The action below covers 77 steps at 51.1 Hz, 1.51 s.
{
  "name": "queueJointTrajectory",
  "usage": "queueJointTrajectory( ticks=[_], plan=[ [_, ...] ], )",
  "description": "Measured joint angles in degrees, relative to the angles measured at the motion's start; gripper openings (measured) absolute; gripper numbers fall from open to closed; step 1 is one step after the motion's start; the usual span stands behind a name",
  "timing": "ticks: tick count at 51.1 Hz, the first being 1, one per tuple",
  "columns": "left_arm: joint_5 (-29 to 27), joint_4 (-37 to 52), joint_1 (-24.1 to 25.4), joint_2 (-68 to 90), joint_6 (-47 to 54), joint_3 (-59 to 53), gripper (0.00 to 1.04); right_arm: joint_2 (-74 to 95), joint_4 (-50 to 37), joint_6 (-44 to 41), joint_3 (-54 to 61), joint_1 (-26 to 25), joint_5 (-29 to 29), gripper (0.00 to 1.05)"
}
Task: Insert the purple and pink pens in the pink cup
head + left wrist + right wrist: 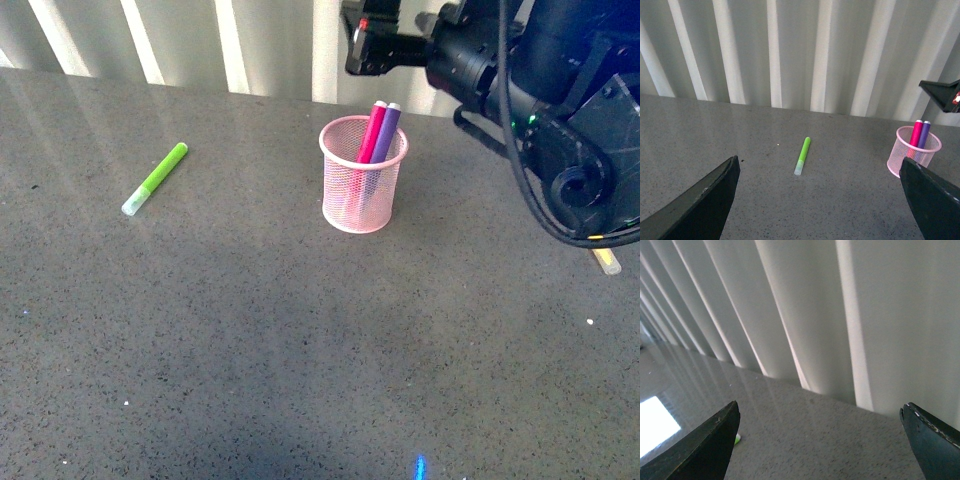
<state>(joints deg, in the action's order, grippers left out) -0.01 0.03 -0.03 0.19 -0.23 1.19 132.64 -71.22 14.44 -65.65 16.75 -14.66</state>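
Observation:
The pink cup (363, 175) stands upright on the grey table, right of centre. The pink pen (371, 133) and the purple pen (385, 132) stand inside it, leaning against the far rim, tops sticking out. The left wrist view also shows the cup (912, 152) with the pink pen (916, 132) and the purple pen (925, 133) in it. My right gripper (372, 45) hangs above and behind the cup, open and empty; in its own view the gripper (819, 406) faces the back wall. My left gripper (818, 160) is open and empty, away from the cup.
A lime-green marker (155, 178) lies on the table at the left, also seen in the left wrist view (802, 156). A yellow marker (605, 262) lies at the right edge under my right arm (560, 110). A white ribbed wall (180, 40) runs along the table's far edge.

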Motion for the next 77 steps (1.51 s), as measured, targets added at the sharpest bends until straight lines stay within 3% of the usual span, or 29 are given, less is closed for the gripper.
queueJointTrajectory(
  ticks=[15,24,32,41,44,48,51,57,71,77],
  plan=[
    [0.0,0.0,0.0,0.0,0.0,0.0,0.98,-18.5,-0.5,-7.5,11.2,-2.8,12.7,0.98],
    [0.0,0.0,0.0,0.0,0.0,0.0,0.98,-37.4,-5.2,-19.8,26.3,-3.7,18.6,0.98],
    [0.0,0.0,0.0,0.0,0.0,0.0,0.98,-53.4,-8.1,-30.9,42.7,-3.5,18.4,0.98],
    [0.0,0.0,0.0,0.0,0.0,0.0,0.98,-69.0,-1.9,-32.6,58.3,-6.8,19.6,0.97],
    [0.0,0.0,0.0,0.0,0.0,0.0,0.98,-76.2,8.3,-28.6,60.8,-8.7,20.8,0.9],
    [0.0,0.0,0.0,0.0,0.0,0.0,0.98,-87.9,24.2,-22.7,64.3,-13.9,16.0,0.77],
    [0.0,0.0,0.0,0.0,0.0,0.0,0.98,-95.4,34.3,-19.7,64.6,-15.8,15.6,0.69],
    [0.0,0.0,0.0,-0.1,0.0,0.0,0.98,-108.1,47.1,-16.5,64.6,-16.5,14.9,0.51],
    [0.0,0.0,0.0,-0.1,0.0,0.0,0.98,-116.6,55.1,-15.0,64.6,-16.6,14.8,0.03],
    [0.0,0.0,0.0,-0.1,0.0,0.0,0.98,-119.5,57.9,-15.0,64.6,-16.6,14.8,0.03]
  ],
)
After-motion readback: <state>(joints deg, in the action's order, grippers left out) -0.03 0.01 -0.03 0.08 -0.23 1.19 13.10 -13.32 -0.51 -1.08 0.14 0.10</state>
